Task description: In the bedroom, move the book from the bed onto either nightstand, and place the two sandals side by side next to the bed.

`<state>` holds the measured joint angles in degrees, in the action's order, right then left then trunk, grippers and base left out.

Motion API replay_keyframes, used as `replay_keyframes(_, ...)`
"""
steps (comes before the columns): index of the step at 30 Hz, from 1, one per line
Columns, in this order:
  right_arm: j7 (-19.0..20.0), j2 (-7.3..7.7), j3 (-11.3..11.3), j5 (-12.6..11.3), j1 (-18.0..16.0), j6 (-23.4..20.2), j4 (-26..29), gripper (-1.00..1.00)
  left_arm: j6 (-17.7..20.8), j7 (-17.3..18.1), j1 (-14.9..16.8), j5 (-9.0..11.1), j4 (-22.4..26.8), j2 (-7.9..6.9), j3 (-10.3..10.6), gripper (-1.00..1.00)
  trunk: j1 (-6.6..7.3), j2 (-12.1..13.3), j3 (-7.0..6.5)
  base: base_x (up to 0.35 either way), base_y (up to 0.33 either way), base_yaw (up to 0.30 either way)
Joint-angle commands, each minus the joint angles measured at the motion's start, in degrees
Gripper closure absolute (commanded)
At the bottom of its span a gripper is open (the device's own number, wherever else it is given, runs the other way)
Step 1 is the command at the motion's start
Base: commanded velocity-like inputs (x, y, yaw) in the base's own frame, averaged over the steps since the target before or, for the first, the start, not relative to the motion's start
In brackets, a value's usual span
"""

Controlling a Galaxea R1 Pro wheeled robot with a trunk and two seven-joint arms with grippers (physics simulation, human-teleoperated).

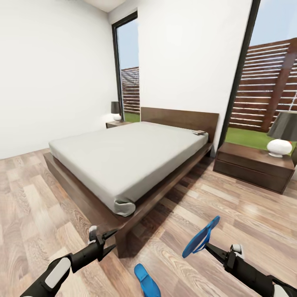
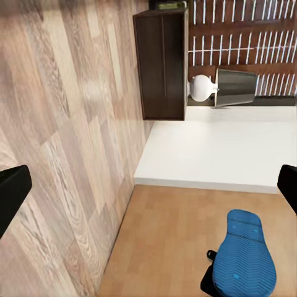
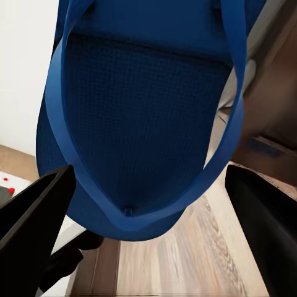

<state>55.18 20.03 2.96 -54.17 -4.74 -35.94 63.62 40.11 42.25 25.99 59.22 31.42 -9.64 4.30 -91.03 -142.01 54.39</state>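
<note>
Head view has the right gripper (image 1: pixel 207 244) pinching one blue sandal (image 1: pixel 201 236) by its toe end and holding it off the floor, tilted up on edge, just off the foot corner of the bed (image 1: pixel 136 165) on the side of the nearer nightstand (image 1: pixel 251 167). In the right wrist view that held sandal (image 3: pixel 142 105) hangs close to the lens, sole and thin strap both showing, with the dark fingers (image 3: pixel 37 210) on either side of its narrow end. The second sandal (image 1: pixel 146 280) lies flat on the wood-plank floor (image 1: pixel 37 198), below the bed's foot corner and between the two arms. The left gripper (image 1: pixel 108 241) hovers beside that same corner with its fingers spread and nothing between them; the left wrist view shows the held sandal and the nearer nightstand (image 2: pixel 162 65) with its lamp (image 2: pixel 226 88).

The book (image 1: pixel 199 132) rests on the bare grey mattress at the head end, by the headboard (image 1: pixel 181 117), on the edge facing the nearer nightstand. A white-based lamp (image 1: pixel 282 134) with a dark shade stands on that nightstand. Beyond the bed, the farther nightstand (image 1: pixel 115 123) carries a matching lamp (image 1: pixel 116 110) beside a tall black-framed window (image 1: pixel 128 66).
</note>
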Motion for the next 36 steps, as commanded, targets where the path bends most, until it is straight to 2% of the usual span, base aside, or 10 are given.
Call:
replay_keyframes(1,0.01,0.01,0.01,-0.32,-0.01,-0.37,0.01,1.00,0.27,0.03,0.04,0.46,-0.04,-0.05,0.27,-1.00,0.02,-0.03,0.08,-0.078,0.000,0.220)
replay_keyframes(19,0.01,0.01,0.03,-0.33,-0.01,-0.35,0.01,1.00,0.23,0.01,0.06,0.46,-0.04,-0.04,0.27,-1.00,0.02,-0.03,0.56,-0.126,0.000,0.197)
replay_keyframes(36,0.01,0.01,-0.03,-0.32,-0.01,-0.18,0.01,1.00,0.14,-0.14,0.06,0.46,-0.72,-0.04,0.27,-1.00,0.02,-0.03,0.63,-0.069,0.000,0.021)
